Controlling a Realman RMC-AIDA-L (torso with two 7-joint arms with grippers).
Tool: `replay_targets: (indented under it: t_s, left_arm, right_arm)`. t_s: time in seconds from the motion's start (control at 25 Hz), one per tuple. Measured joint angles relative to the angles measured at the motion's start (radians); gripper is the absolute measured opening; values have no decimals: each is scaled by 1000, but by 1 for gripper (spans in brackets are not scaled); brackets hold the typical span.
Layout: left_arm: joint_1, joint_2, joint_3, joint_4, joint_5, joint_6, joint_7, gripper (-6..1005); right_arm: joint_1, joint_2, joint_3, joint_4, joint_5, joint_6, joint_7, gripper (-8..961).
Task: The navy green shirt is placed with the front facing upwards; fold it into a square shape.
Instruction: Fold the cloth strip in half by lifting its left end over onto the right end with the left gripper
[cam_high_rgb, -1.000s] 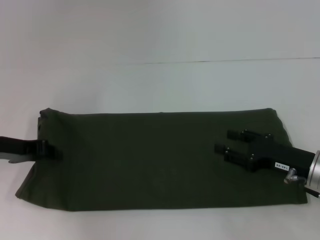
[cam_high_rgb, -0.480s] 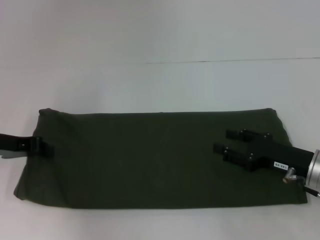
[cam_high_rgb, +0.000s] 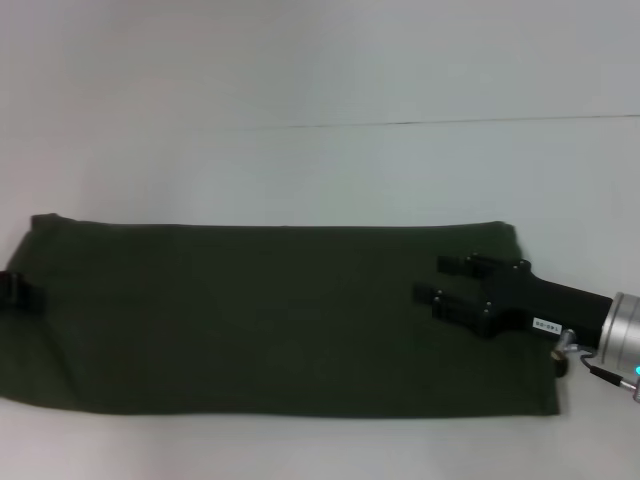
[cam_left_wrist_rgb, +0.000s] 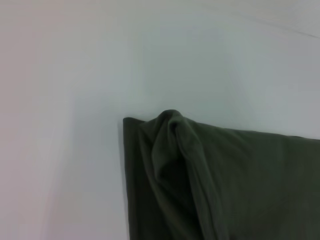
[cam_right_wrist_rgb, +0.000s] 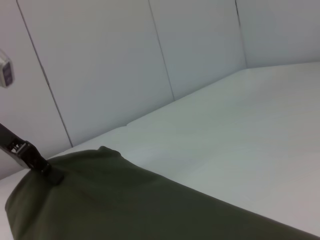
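The navy green shirt (cam_high_rgb: 260, 320) lies as a long, plain green band across the white table, with no print showing. My left gripper (cam_high_rgb: 14, 291) is at the picture's far left edge, shut on the shirt's left end. There the cloth rises into a pinched ridge (cam_left_wrist_rgb: 172, 125). The right wrist view shows that left gripper (cam_right_wrist_rgb: 49, 174) gripping the shirt (cam_right_wrist_rgb: 125, 210) at its far edge. My right gripper (cam_high_rgb: 428, 279) rests open over the shirt's right part, fingers pointing left, with nothing between them.
The white table (cam_high_rgb: 320, 170) runs back to a seam line behind the shirt. White wall panels (cam_right_wrist_rgb: 100, 60) stand beyond the table's far side. The shirt's left end reaches the picture's left border in the head view.
The whole shirt has slid to the left, drawn by my left gripper, which has moved almost out of the head view. My right gripper has shifted slightly left and stays open.
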Motion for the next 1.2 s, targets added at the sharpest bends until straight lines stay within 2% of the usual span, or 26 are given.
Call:
replay_targets:
  t_s: [0.24, 0.44, 0.48, 0.68, 0.8, 1.0, 1.2]
  left_arm:
    - [4, 4, -14, 33, 19, 5, 0, 27]
    - [-1, 0, -15, 61, -44, 68, 0, 27]
    - [-4, -8, -12, 81, -143, 119, 0, 27]
    - [-14, -30, 0, 92, -372, 200, -1, 27]
    - [-26, -55, 24, 89, -437, 210, -6, 27]
    - [-40, -112, 65, 83, -484, 196, -3, 27]
    - [-37, -117, 180, 33, -564, 148, -9, 28]
  right_arm:
    - [23, 2, -33, 23, -1, 25, -3, 645]
    - [46, 4, -64, 43, 3, 43, -5, 645]
    - [51, 4, -65, 49, 3, 45, -7, 645]
    - [76, 4, -75, 90, 3, 61, -38, 645]
    - [93, 4, -77, 126, 1, 87, -60, 644]
    - [125, 6, -78, 204, 0, 177, -112, 644]
    - [146, 9, -79, 259, 3, 230, -149, 644]
